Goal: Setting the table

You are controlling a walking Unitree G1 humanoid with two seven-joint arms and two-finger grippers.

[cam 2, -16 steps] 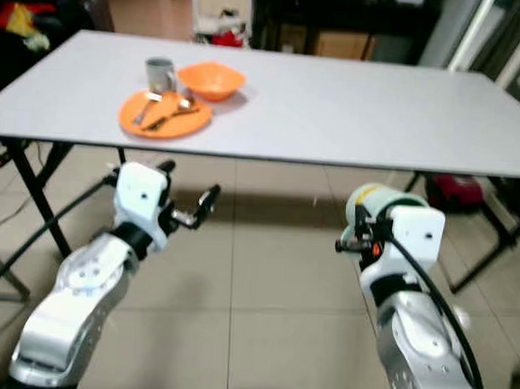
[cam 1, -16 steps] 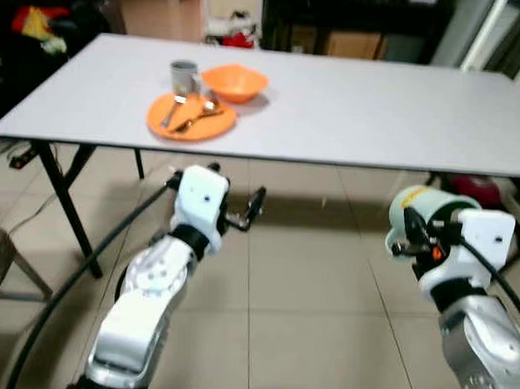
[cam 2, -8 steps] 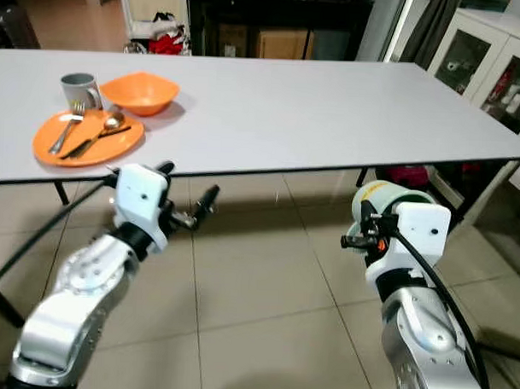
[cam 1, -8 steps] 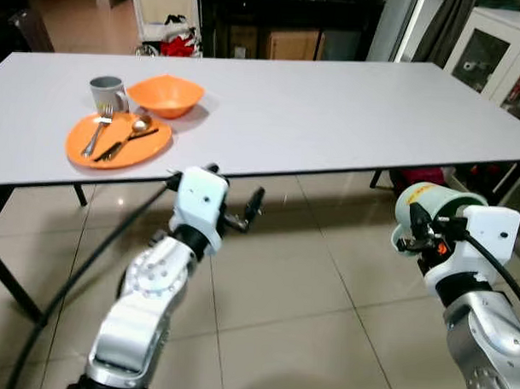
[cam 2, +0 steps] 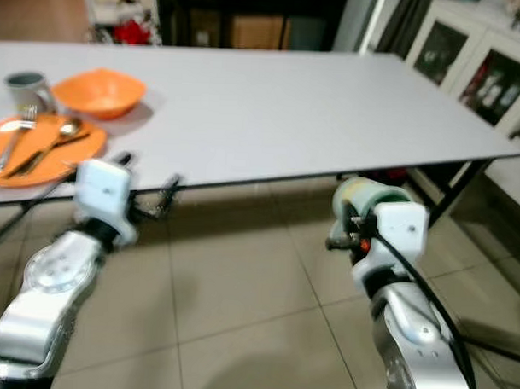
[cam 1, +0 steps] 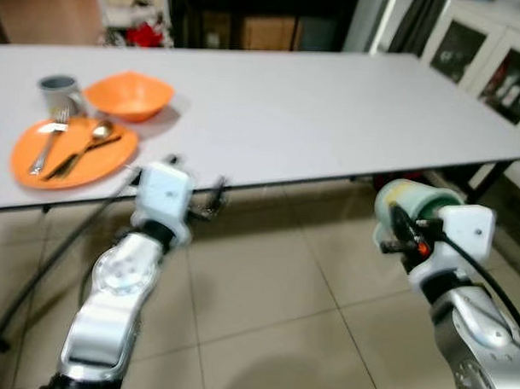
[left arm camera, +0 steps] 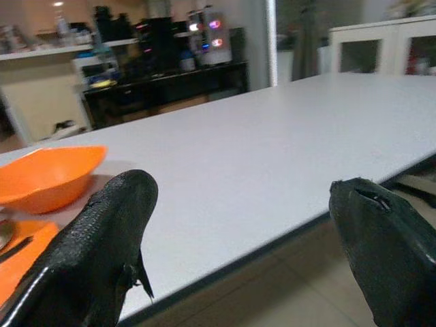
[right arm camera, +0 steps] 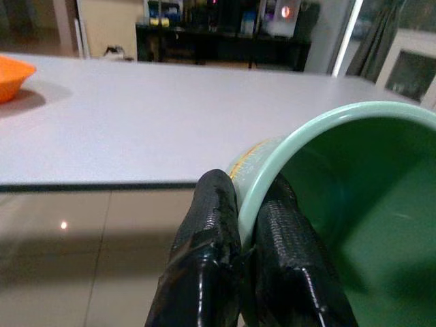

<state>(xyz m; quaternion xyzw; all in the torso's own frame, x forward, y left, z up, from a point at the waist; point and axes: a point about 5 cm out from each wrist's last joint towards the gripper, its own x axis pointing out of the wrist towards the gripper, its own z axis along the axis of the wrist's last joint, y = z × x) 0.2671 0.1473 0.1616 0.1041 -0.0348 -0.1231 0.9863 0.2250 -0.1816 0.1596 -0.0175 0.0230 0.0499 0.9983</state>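
**Bringing the green cup to the bench**

I am standing before the long pale grey bench (cam 1: 314,102) and I am carrying a pale green ceramic cup (cam 1: 409,206) in my right gripper (right arm camera: 253,266). Its two black fingers (right arm camera: 211,231) are clenched on the cup's rim, one finger outside the wall and one inside. The cup is hanging in the air in front of the bench edge, higher than the top, and it is not touching anything.

My left gripper (left arm camera: 238,225) is released and is holding nothing; it is hovering just before the bench edge, near the orange plate.

I judge that the step in hand is the carrying of the cup to its place. The next move is calling for carrying the cup forward over the bench edge and setting it down upright before opening the fingers. The grip on the thin rim could slip, so a slow move seems wise.

I am counting on the bench: one round orange plate (cam 1: 103,159), one orange bowl (cam 1: 128,95), one grey mug (cam 1: 58,92), one metal fork (cam 1: 46,140), one metal spoon (cam 1: 96,134), and one dark utensil (cam 1: 84,153) lying beside the spoon, maybe a knife. With the green cup, there are two drinking vessels.
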